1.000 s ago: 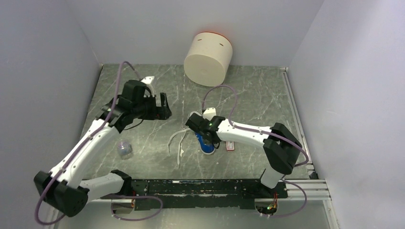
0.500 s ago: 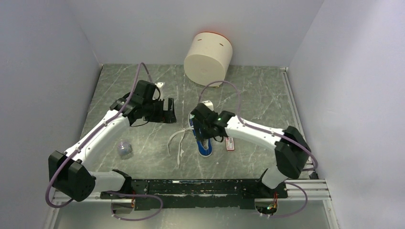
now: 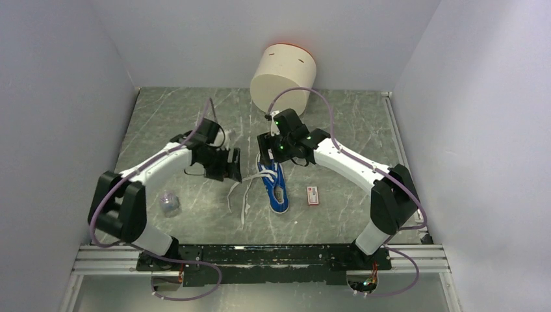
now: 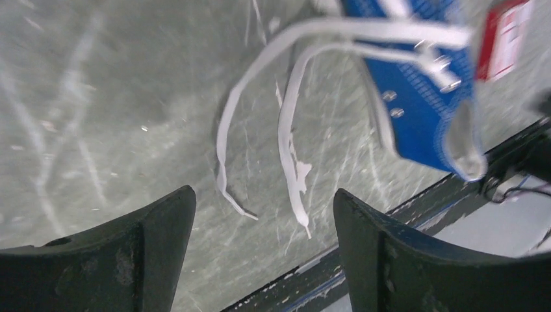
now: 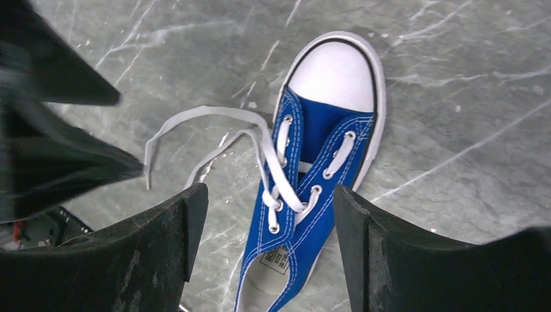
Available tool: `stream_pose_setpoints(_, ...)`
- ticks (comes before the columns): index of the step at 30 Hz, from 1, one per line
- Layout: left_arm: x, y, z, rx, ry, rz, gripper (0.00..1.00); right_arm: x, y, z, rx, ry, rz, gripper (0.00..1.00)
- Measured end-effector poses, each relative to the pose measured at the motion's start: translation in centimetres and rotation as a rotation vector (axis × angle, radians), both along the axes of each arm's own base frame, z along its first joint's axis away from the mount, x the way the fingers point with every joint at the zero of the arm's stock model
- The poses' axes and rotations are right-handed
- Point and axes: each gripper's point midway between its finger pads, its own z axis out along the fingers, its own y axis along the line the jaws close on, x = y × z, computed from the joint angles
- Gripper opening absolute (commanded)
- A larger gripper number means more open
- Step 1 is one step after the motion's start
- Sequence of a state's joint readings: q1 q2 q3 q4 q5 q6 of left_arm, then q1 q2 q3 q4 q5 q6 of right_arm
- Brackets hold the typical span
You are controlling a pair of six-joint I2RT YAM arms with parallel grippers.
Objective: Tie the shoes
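Note:
The shoe, a small blue sneaker with a white toe cap, lies on the table with its toe pointing to the back. Its long white laces trail loose to the left. My right gripper hovers open over the toe end, and the right wrist view shows the sneaker below its open jaws. My left gripper is open just left of the shoe. In the left wrist view the lace ends lie on the table beyond the open gripper, untouched.
A cream cylinder lies tipped at the back wall. A red-and-white packet rests right of the shoe. A small clear object sits near the left arm. A black rail runs along the front edge.
My right gripper opened and drew back from over the shoe's middle to its toe end. My left arm swung right and forward, down beside the laces.

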State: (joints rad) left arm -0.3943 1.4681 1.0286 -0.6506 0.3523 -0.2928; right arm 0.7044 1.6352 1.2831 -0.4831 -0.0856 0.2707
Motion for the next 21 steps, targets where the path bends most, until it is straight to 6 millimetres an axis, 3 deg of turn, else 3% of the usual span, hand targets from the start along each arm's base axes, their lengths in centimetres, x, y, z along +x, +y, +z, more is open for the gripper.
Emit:
stream_pose_setpoints(3,-2.4,-0.6,-3.7,0.053,0.108,-0.059,0.79,-0.7,0.6,-0.1,0.028,0.022,0.043,0.74)
stream_pose_setpoints(5,-3.2,-0.7,-5.0,0.088,0.135,-0.085,0.78,-1.5,1.0,-0.5,0.042,0.046,0.073,0.73)
stream_pose_setpoints(8,-3.3,-0.5,-5.5,0.124,0.125,-0.093,0.76,-3.4,2.0,-1.4,0.037,0.077,0.116,0.69)
stream_pose_setpoints(13,-2.6,0.7,-6.0,0.184,0.096,-0.056,0.73,-8.3,6.1,-3.2,0.016,0.126,0.241,0.64)
stream_pose_setpoints(15,-2.9,1.0,-6.4,0.199,0.101,-0.048,0.7,-9.5,6.9,-4.5,-0.007,0.157,0.256,0.64)
stream_pose_setpoints(18,-3.8,1.6,-7.5,0.216,0.129,-0.042,0.62,-9.7,6.9,-6.1,-0.036,0.192,0.224,0.67)
stream_pose_setpoints(21,-4.5,2.0,-8.4,0.231,0.161,-0.04,0.51,-8.6,6.5,-5.6,-0.029,0.172,0.183,0.67)
